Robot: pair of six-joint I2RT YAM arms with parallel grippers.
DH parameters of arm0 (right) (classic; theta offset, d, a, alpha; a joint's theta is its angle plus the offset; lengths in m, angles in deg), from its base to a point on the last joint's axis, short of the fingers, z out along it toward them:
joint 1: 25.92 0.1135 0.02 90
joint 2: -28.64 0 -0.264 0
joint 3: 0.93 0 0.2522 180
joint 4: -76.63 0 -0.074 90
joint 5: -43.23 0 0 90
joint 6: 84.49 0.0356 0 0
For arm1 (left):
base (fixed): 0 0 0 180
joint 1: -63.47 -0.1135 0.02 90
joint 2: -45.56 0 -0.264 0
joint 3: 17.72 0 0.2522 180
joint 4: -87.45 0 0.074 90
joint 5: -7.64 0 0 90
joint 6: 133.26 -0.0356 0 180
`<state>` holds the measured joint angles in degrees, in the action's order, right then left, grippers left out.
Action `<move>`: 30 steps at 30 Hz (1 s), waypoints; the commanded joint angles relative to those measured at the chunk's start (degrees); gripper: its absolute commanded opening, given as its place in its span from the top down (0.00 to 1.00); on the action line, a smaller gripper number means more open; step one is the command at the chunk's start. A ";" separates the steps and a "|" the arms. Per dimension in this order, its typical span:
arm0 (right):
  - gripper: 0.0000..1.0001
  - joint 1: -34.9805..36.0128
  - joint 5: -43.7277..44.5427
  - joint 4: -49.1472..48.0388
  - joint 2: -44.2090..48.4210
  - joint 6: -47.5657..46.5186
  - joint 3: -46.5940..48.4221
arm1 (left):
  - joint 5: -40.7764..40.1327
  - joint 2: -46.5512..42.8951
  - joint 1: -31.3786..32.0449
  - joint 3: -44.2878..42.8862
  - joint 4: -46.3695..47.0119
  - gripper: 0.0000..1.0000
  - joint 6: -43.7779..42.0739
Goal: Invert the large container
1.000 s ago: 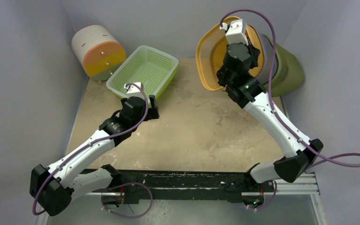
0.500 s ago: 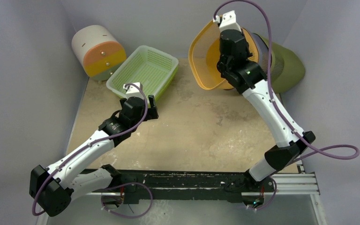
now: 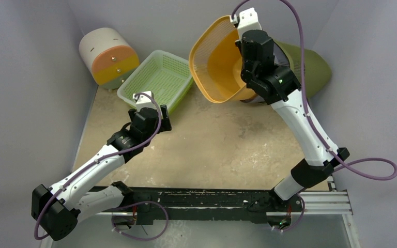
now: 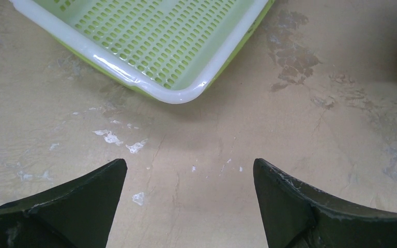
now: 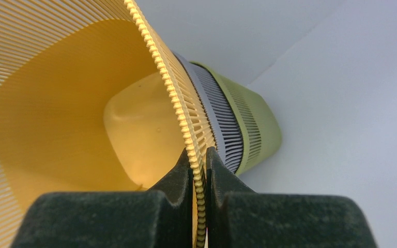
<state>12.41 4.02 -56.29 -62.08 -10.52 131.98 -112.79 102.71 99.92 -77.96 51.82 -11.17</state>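
Holding tool: the right tool is pressed together on the rim of the orange container, with one finger inside the wall and one outside.
Orange container: it is raised over the far right part of the table and tilted on its side, with the open mouth facing left.
Behind it: a grey container sits inside an olive container. Both lie on their side in the far right corner, near the wall. I cannot tell if the orange bottom touches the grey one.
Left tool: its fingers stand wide apart. It hovers low over the table, just in front of one corner of the green basket.
Green basket: it stands upright at the far side, left of the orange container.
Far left: a small white cabinet with orange, yellow and green drawers stands beside the green basket.
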 commanded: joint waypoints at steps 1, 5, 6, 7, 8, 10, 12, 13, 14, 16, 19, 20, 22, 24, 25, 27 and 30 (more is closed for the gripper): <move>1.00 6.03 -0.57 -13.85 0.83 3.48 6.09 | -2.34 -1.43 0.14 -1.76 0.74 0.11 -0.37; 1.00 9.15 2.83 -14.42 -1.25 1.66 8.63 | -2.67 -1.54 0.18 -1.70 0.28 0.11 -0.20; 1.00 9.41 3.50 -14.45 -1.60 1.48 9.11 | -2.77 -1.71 0.20 -1.57 0.15 0.11 -0.13; 1.00 9.54 4.06 -14.61 -1.68 1.38 9.25 | -2.85 -1.89 0.18 -1.45 0.08 0.11 -0.11; 1.00 9.57 4.59 -14.91 -1.55 1.36 9.02 | -2.94 -2.06 0.20 -1.36 -0.05 0.11 -0.11; 1.00 9.57 6.30 -16.52 -0.65 0.73 7.45 | -3.24 -2.61 0.18 -1.34 -0.69 0.11 -0.06; 1.00 9.57 8.20 -19.94 1.00 -0.97 4.50 | -3.67 -3.46 0.14 -1.82 -2.27 0.11 -0.10; 1.00 9.57 8.93 -20.68 1.88 -1.51 3.17 | -3.93 -4.18 0.20 -2.37 -3.55 0.11 -0.10; 1.00 9.60 9.23 -21.04 2.65 -1.57 2.22 | -4.30 -5.06 0.20 -2.95 -4.60 0.11 -0.17; 1.00 9.57 9.34 -20.44 3.82 -0.84 0.73 | -5.63 -7.04 0.18 -4.36 -7.28 0.11 -0.64; 1.00 9.78 7.15 -15.52 4.04 2.11 1.55 | -9.06 -8.17 0.20 -8.48 -13.09 0.11 -2.00; 1.00 9.94 5.79 -12.66 3.79 3.66 2.58 | -10.09 -8.19 0.20 -10.11 -14.99 0.11 -2.48; 1.00 10.29 0.84 -7.16 3.38 7.19 5.23 | -11.26 -8.13 0.20 -13.19 -18.14 0.11 -3.54; 1.00 10.64 -4.47 -3.12 3.39 10.18 7.38 | -12.19 -8.08 0.18 -15.87 -21.00 0.11 -4.33; 1.00 10.94 -6.05 -1.84 3.62 11.14 7.77 | -13.06 -8.02 0.19 -17.20 -21.96 0.11 -4.61; 1.00 11.42 -8.49 -0.10 4.32 12.98 7.22 | -14.98 -8.09 0.20 -19.69 -23.70 0.11 -5.10; 1.00 11.94 -12.69 2.09 5.64 15.85 4.32 | -17.10 -8.04 0.20 -23.83 -25.81 0.11 -5.86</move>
<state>23.10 -0.84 -52.95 -60.83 -2.30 135.63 -124.86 95.10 99.92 -95.79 30.73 -14.44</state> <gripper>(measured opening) 0.051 0.892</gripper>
